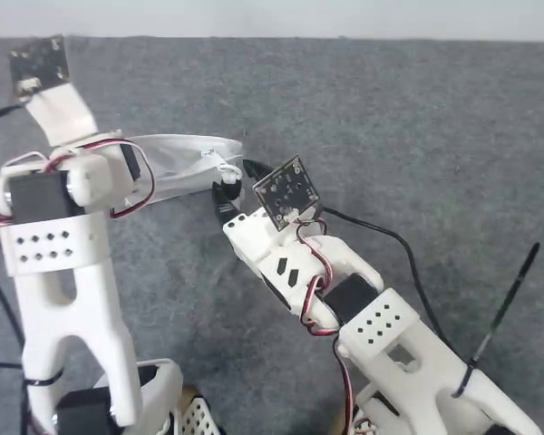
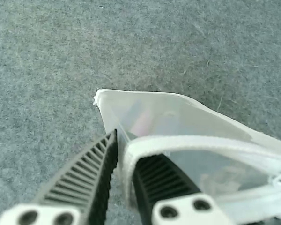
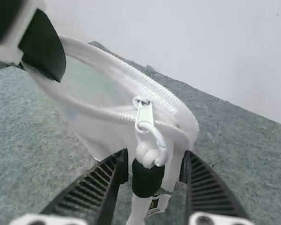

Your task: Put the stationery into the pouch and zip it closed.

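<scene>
A white translucent pouch (image 1: 183, 168) is held off the grey carpet between the two arms. My left gripper (image 2: 124, 176) is shut on the pouch's zipper band (image 2: 187, 143) at one end. Faint coloured shapes of stationery (image 2: 141, 119) show through the pouch wall. At the other end, my right gripper (image 3: 152, 187) is part open around the zipper pull (image 3: 147, 176), a white bead and black toggle hanging from the slider (image 3: 143, 115). In the high view the right gripper (image 1: 225, 198) meets the pouch's end near the middle of the table. The left gripper's black finger (image 3: 42, 47) shows on the pouch's far end.
Grey carpet (image 1: 417, 118) covers the whole table. A black cable (image 1: 408, 258) runs along the right arm, and a black cable tie (image 1: 508, 304) sticks up beside it. A pale wall (image 3: 201, 42) stands beyond the table's far edge.
</scene>
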